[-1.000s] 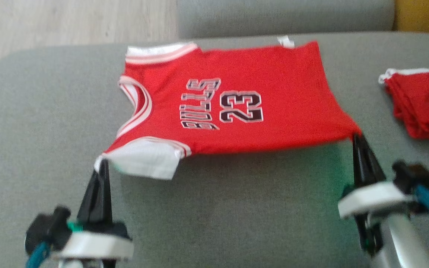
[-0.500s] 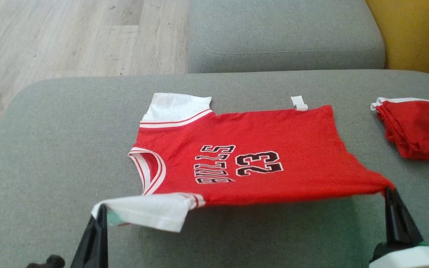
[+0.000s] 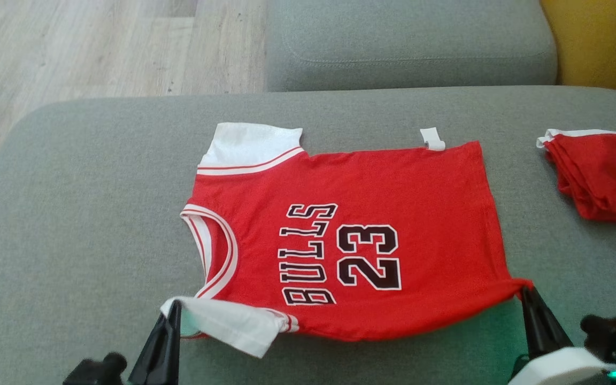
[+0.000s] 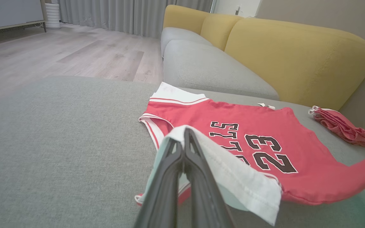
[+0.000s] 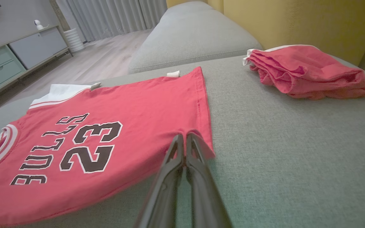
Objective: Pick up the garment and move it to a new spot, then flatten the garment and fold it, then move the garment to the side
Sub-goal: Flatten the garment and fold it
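The grey cushion [image 3: 72, 214] spreads ahead of both grippers, broad enough to lay cloth flat. On it lies the red jersey [image 3: 383, 187], reaching away from the fingertips. Its near edge is lifted and held slack between them, probably to pull out wrinkles before folding. Beyond and outboard of the right gripper [image 3: 525, 293] sits a folded red garment [image 3: 602, 176], well apart. That gripper is pinched tight on the hem corner [image 3: 519, 282]; the left gripper [image 3: 175, 307] clamps the white sleeve [image 3: 233, 326] likewise.
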Robot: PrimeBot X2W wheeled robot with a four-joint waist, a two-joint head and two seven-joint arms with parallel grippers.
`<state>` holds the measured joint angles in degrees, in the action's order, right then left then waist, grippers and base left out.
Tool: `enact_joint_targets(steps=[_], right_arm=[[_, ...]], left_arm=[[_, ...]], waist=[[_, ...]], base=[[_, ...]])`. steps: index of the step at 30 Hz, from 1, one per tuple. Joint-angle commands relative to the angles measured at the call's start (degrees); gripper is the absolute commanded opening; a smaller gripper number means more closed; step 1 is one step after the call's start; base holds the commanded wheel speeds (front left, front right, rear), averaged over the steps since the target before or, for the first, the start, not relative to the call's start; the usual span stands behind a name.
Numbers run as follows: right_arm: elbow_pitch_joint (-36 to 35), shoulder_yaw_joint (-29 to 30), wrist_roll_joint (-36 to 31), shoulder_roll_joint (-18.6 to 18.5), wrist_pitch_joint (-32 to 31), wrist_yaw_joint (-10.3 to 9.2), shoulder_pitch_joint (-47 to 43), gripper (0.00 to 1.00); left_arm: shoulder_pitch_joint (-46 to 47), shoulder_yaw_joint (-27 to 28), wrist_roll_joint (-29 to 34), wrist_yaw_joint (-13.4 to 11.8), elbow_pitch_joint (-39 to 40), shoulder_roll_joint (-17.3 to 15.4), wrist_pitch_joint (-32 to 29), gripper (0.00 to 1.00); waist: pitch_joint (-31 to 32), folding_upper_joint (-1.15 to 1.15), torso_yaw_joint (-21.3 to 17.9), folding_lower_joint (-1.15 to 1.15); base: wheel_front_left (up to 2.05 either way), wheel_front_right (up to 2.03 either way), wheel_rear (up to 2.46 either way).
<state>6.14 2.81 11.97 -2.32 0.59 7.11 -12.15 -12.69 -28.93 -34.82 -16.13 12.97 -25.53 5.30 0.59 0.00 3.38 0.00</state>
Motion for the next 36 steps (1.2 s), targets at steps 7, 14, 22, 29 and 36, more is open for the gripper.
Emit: enact_joint_targets(steps=[7, 14, 22, 29, 36], right_arm=[[1.48, 0.11, -1.82, -0.56, -2.43, 0.37, 8.78, 0.00], [6.01, 0.44, -3.63, -0.56, -5.06, 0.37, 16.22, 0.00], [14.40, 0.52, -6.27, -0.56, -6.45, 0.37, 24.40, 0.00], [22.18, 0.52, -6.66, -0.55, -6.62, 0.37, 29.15, 0.00], [27.71, -0.68, -5.45, -0.55, -4.81, 0.37, 33.85, 1.00]], left_arm=[[13.52, 0.65, 0.37, 4.25, -4.94, 0.46, -1.17, 0.00], [24.44, -0.53, -0.15, 9.38, -14.41, 1.09, -4.50, 0.00], [34.58, -1.80, -0.66, 14.46, -27.08, 2.28, -6.82, 0.00], [40.20, -2.97, -0.31, 17.14, -36.57, 4.78, -5.21, 0.00], [44.00, -2.21, -0.55, 17.79, -44.00, 6.62, -1.75, 1.00]], waist=[[-2.41, 0.00, 0.52, 0.00], [-4.92, 0.00, -0.04, 0.00], [-5.98, 0.00, -0.82, 0.00], [-6.05, 0.00, -1.42, 0.00], [-6.43, 0.00, -2.29, 0.00]], base=[[0.00, 0.00, 0.00], [0.00, 0.00, 0.00], [0.00, 0.00, 0.00], [0.00, 0.00, 0.00], [0.00, 0.00, 0.00]])
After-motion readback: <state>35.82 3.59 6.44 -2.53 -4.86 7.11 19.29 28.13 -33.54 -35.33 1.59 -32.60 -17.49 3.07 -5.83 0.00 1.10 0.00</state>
